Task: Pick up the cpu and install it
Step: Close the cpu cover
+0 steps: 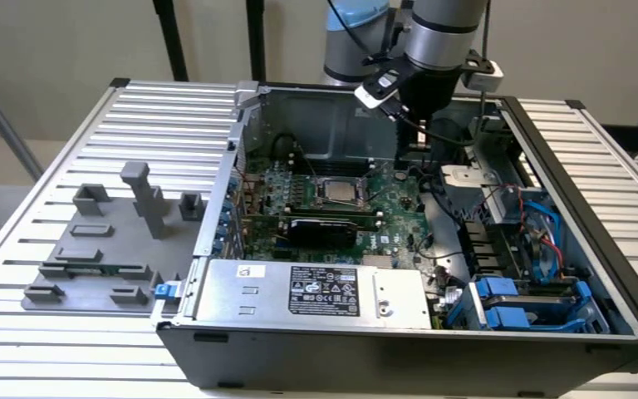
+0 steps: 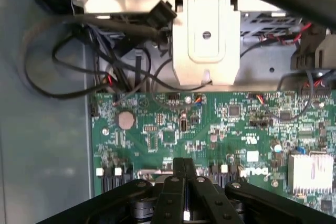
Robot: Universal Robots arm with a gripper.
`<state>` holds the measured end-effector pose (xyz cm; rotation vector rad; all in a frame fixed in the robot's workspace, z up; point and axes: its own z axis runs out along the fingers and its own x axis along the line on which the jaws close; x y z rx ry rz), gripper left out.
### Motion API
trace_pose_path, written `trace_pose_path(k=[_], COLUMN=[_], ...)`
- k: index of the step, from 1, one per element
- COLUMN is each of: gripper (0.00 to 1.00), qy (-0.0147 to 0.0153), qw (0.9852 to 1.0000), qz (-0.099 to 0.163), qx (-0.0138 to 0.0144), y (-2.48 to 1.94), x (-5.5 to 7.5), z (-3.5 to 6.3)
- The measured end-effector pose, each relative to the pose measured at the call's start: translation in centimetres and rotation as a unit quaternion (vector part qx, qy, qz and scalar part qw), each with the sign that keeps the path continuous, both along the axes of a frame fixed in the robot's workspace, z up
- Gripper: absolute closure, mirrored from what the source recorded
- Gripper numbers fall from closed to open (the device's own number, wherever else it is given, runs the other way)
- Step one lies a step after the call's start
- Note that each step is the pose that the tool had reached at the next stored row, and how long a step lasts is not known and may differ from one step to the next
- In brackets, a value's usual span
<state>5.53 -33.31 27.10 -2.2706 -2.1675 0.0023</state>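
Inside the open computer case [image 1: 408, 357], which is set on a slatted metal worktop [image 1: 76, 349], the cpu [image 1: 341, 193] is seen as a silvery square lying flat in the socket frame near the middle of the green motherboard [image 1: 296, 179]. Whether the socket latch is fastened cannot be told. Just in front of the cpu a long black expansion card [image 1: 325, 226] is mounted across the board, and nearer the camera a metal power supply [image 1: 319, 291] with a black label is fitted.

The robot arm [image 1: 435, 41] is lowered into the far part of the case, towards the exterior view's right of the cpu and well apart from it. In the wrist view the jaws are seen clenched, the two black fingers [image 2: 176, 182] pressed together with nothing held between them. They are poised above the motherboard [image 2: 210, 129], close to a row of small white connectors. A round coin battery [image 2: 126, 120] and a ribbed silver heat sink [image 2: 310, 171] are seen on the board, while a pale metal bracket [image 2: 206, 40] and loose black cables [image 2: 63, 77] are found beyond its edge.

On the worktop at the exterior view's left, a group of grey plastic fixture blocks [image 1: 103, 249] is laid out. Blue drive caddies [image 1: 518, 303] are housed in the case's near corner at the exterior view's right.
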Motion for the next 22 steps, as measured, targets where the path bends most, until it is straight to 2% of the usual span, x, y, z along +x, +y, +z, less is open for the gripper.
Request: trace_pose_path(k=[13,14,16,18,19,22], gripper=[0.89,0.89,0.89,0.89,0.89,0.89], qy=[0.0005,0.0033,0.0129,0.0201,0.0221,0.0227], qw=[1.0,1.0,0.9999,0.9998,0.9998,0.9997], qz=[0.0,0.0,0.001,0.002,0.003,0.005], qx=[0.0,-0.0001,-0.0001,-0.0001,-0.0001,0.004], y=[0.0,0.0,0.0,0.0,0.0,-0.06], x=[0.2,0.2,0.0,-0.2,-0.4,-1.3], z=[-2.16,-2.18,-2.19,-2.21,-2.23,-2.33])
